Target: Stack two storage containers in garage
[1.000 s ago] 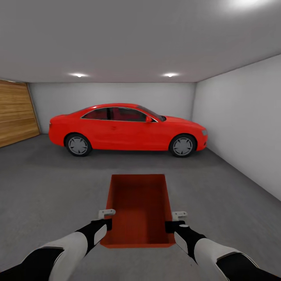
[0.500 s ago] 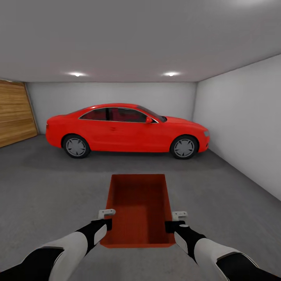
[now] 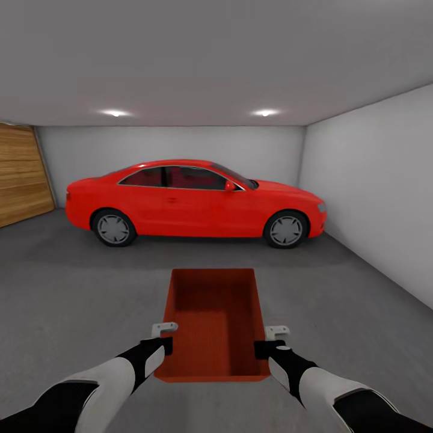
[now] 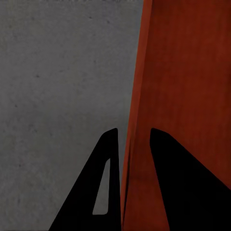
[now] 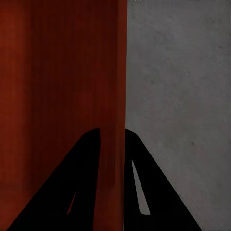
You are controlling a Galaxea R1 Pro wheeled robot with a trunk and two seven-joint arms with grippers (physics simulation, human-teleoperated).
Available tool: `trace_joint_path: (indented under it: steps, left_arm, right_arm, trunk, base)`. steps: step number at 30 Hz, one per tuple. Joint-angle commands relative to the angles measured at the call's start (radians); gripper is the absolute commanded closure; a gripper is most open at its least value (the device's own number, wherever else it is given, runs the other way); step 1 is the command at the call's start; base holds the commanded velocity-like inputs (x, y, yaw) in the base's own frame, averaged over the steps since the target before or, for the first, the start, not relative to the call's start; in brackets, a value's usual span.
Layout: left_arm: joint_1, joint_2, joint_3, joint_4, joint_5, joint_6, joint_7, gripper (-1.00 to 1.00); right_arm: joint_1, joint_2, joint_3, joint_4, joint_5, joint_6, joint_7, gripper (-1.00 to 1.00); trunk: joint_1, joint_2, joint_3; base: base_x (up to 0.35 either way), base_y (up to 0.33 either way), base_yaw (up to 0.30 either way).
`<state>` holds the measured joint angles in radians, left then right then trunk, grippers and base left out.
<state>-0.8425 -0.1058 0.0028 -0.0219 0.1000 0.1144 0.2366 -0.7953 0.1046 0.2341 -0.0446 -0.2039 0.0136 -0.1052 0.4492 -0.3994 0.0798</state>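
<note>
I am in the garage, facing its pale grey back wall (image 3: 180,144). An orange-red storage container (image 3: 213,319) is held level in front of me above the dark grey concrete floor (image 3: 84,288), open side up and empty. My left gripper (image 3: 165,344) is shut on the container's left wall, with one finger on each side of the wall (image 4: 183,72) at the left gripper (image 4: 134,131). My right gripper (image 3: 262,348) is shut on the right wall in the same way, and the wall (image 5: 62,72) runs between the right gripper (image 5: 111,131) fingers.
A red car (image 3: 192,201) is parked crosswise ahead, near the back wall. A wood-panelled door (image 3: 21,180) is at the far left and a grey side wall (image 3: 373,198) runs along the right. Open concrete lies between me and the car.
The car has grown slightly and spread wider in the head view, so the camera has moved closer. The container and both arms keep the same place in the picture.
</note>
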Motion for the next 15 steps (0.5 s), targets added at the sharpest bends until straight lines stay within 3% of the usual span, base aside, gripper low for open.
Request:
trace_joint_path:
  steps: [1,15]
  left_arm:
    - [0.000,0.009,0.021,-0.006,-0.007,-0.004,0.012,1.00]
    - [-0.001,0.009,0.020,-0.006,-0.006,-0.004,0.012,1.00]
  right_arm:
    - [0.000,0.000,-0.004,0.003,-0.015,0.000,-0.005,1.00]
    - [0.000,0.000,-0.005,0.003,-0.015,0.000,-0.005,1.00]
  trunk:
    - [0.001,-0.001,0.000]
    - [0.001,-0.001,0.000]
  base:
    - [0.321,0.000,0.000]
    - [0.321,0.000,0.000]
